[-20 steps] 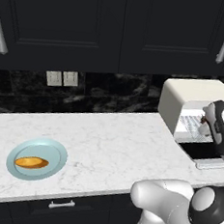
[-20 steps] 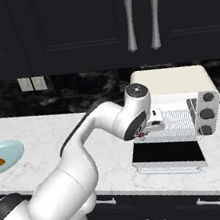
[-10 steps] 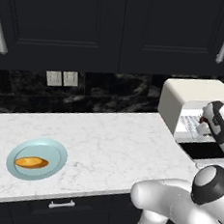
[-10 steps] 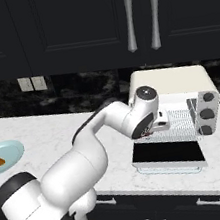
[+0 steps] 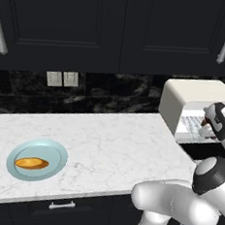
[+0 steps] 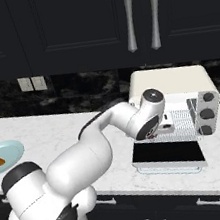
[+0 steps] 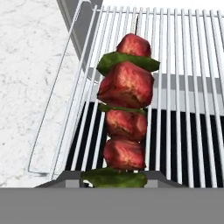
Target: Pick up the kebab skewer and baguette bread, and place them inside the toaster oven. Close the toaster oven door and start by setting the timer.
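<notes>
The kebab skewer point(image 7: 127, 109), red meat chunks with green pepper pieces, hangs just above the wire rack point(image 7: 188, 65) and points away from the hand. My gripper point(image 6: 167, 122) is shut on its near end, at the mouth of the cream toaster oven point(image 6: 171, 84). The toaster oven door point(image 6: 167, 154) lies folded down flat, dark glass up. From the left base view the hand point(image 5: 214, 125) reaches into the toaster oven point(image 5: 193, 100) at the right edge. The baguette bread point(image 5: 30, 163) lies on a pale blue plate point(image 5: 52, 152) far left on the counter.
Three dark knobs point(image 6: 206, 113) sit on the oven's right front. The white marble counter point(image 5: 116, 139) stretches between plate and oven. Dark cabinets with silver handles point(image 6: 129, 17) hang above. A double wall outlet point(image 5: 62, 78) is on the black backsplash.
The hand has shifted a little right, further into the oven mouth, carrying the skewer. The elbow has swung forward and higher. The bread and plate stayed put.
</notes>
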Controlling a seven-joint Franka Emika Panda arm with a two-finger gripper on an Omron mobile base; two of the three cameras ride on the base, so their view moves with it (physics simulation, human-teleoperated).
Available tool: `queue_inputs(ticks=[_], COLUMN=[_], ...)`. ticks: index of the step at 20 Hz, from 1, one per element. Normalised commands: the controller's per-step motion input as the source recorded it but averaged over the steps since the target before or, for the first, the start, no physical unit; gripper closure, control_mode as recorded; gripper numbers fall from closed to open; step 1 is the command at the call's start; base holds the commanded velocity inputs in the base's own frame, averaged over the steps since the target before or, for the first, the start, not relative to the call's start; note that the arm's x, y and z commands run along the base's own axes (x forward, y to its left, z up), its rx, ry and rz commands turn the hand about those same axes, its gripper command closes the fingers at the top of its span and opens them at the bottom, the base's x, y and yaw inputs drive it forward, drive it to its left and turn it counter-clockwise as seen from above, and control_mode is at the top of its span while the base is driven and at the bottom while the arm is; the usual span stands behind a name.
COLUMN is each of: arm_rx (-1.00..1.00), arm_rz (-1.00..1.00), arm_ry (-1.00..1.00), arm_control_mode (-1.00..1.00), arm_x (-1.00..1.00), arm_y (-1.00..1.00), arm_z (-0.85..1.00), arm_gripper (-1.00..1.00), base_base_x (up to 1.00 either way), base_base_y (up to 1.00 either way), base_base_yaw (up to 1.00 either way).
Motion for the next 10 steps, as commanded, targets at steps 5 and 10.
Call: queue_inputs(ticks=[5, 10], arm_rx=[0.0, 0.0], arm_rz=[0.0, 0.0], arm_ry=[0.0, 0.0], arm_control_mode=[-1.0, -1.0], arm_x=[0.0, 0.04], arm_y=[0.0, 0.0], arm_z=[-0.09, -0.01], arm_gripper=[1.0, 1.0], base_base_x=[0.0, 0.0], base_base_y=[0.0, 0.0], base_base_yaw=[0.0, 0.0])
